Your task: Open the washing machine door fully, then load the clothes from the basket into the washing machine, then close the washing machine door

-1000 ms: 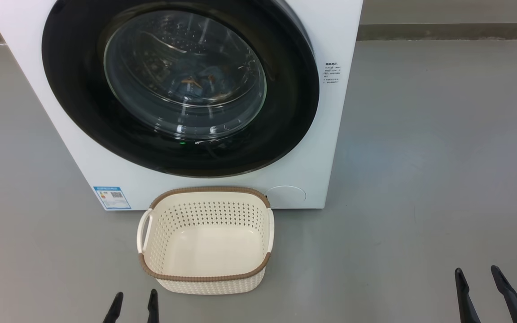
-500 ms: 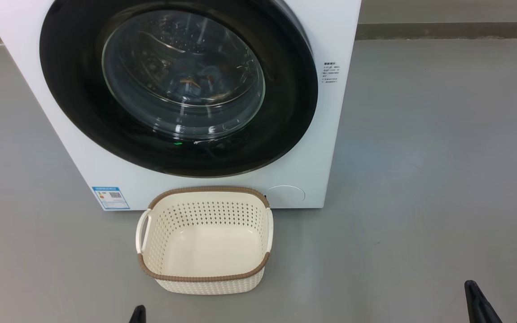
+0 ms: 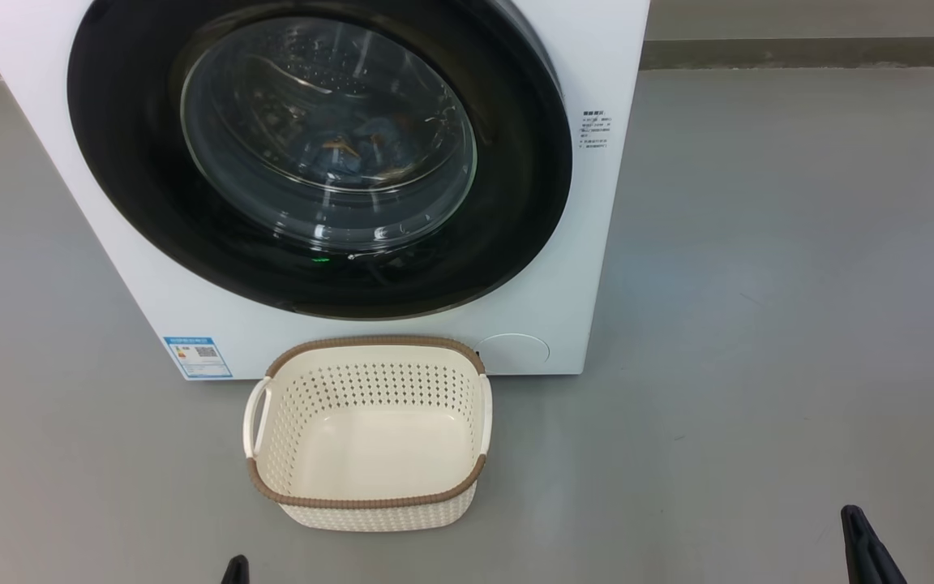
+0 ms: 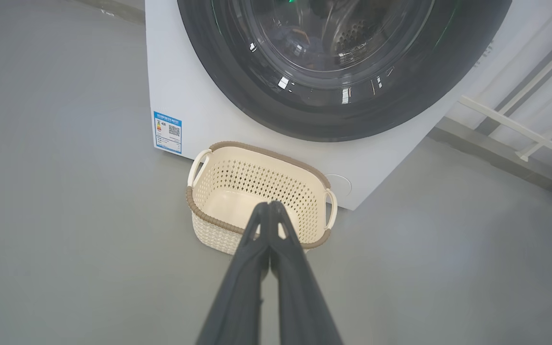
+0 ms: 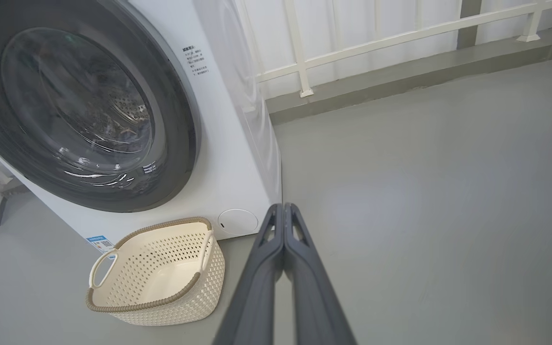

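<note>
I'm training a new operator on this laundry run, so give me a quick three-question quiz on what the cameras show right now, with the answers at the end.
1. True or false: the basket is empty.
2. The washing machine door is: A) wide open, B) shut, C) half open.
3. Fill in: the left gripper and the right gripper are both ____ (open or shut).

Key: 1 true; 2 B; 3 shut.
</note>
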`<state>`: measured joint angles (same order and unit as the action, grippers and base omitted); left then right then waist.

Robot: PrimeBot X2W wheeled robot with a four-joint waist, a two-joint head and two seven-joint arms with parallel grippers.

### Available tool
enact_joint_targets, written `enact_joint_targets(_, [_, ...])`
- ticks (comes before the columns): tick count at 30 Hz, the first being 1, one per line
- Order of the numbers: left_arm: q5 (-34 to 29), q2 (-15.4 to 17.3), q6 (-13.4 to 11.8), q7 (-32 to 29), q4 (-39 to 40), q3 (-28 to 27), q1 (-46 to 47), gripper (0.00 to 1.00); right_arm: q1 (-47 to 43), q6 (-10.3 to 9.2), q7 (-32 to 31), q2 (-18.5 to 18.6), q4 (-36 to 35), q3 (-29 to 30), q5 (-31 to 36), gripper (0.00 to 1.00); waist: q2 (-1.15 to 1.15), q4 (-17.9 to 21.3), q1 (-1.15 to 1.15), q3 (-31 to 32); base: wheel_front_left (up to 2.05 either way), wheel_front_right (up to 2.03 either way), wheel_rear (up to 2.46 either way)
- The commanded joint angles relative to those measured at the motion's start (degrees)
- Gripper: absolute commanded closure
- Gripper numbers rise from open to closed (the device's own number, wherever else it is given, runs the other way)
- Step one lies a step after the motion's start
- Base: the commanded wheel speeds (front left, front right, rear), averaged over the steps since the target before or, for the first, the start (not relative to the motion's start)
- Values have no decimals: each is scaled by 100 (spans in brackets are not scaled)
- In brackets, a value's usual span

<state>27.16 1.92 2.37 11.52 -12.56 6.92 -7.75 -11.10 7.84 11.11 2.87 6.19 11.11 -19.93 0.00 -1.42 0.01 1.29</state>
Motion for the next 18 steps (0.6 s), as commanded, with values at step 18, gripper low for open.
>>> enact_joint_targets(18, [1196,105,116,-272,71,-252,438,100,473,-12,-296,33,26,-112,-1301,100,0,24,-1,-25,0,0,0])
